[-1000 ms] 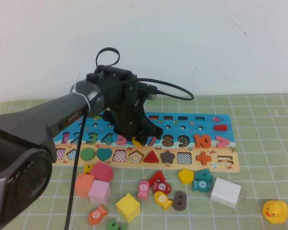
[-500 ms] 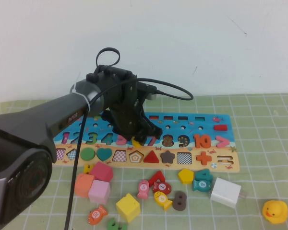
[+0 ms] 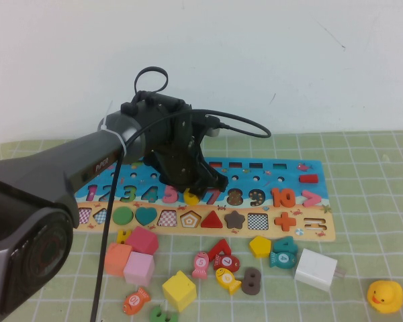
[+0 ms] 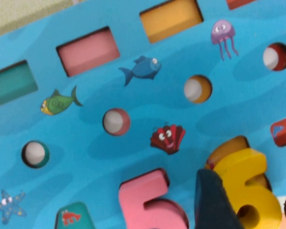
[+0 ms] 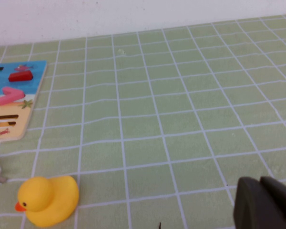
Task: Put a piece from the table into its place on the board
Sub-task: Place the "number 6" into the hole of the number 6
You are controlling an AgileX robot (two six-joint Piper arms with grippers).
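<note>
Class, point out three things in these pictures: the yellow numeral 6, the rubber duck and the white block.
yellow numeral 6 (image 4: 245, 183): left wrist view, on its upper curve.
rubber duck (image 5: 50, 199): right wrist view, on its body.
white block (image 3: 316, 269): high view, on its top face.

From my station, the board (image 3: 208, 198) lies across the middle of the worktop (image 3: 363, 174), its numeral row on the far side of its shape row. The piece (image 3: 192, 197) sits on the board between the 5 (image 3: 169, 194) and the 7 (image 3: 213, 196), under my left gripper (image 3: 200, 188). Loose blocks lie near of the board; the duck (image 3: 385, 296) sits at near right.
</note>
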